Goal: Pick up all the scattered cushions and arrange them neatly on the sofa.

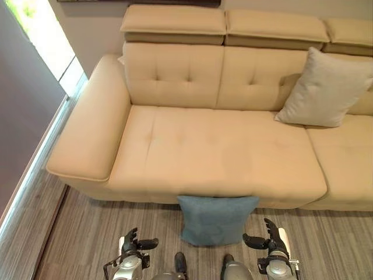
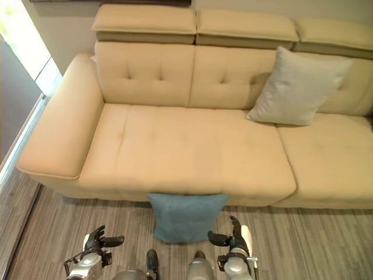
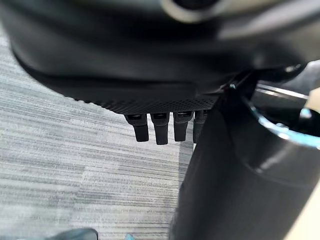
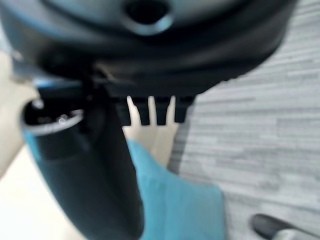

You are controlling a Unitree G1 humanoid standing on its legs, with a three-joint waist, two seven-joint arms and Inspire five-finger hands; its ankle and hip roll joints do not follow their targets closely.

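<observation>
A blue cushion (image 1: 217, 219) stands on the floor, leaning against the front of the beige sofa (image 1: 215, 154). It also appears in the right wrist view as the blue cushion (image 4: 180, 200). A light grey cushion (image 1: 323, 90) rests upright against the sofa's backrest at the right. My left hand (image 1: 133, 244) hovers low to the left of the blue cushion, fingers straight and empty. My right hand (image 1: 269, 238) hovers to its right, likewise open with nothing in it. Neither hand touches the cushion.
The sofa's wide left armrest (image 1: 93, 122) stands near a bright window strip (image 1: 49, 41). Striped grey wood-look floor (image 1: 87, 239) lies in front of the sofa. The left seat (image 1: 204, 149) of the sofa holds part of the light grey cushion.
</observation>
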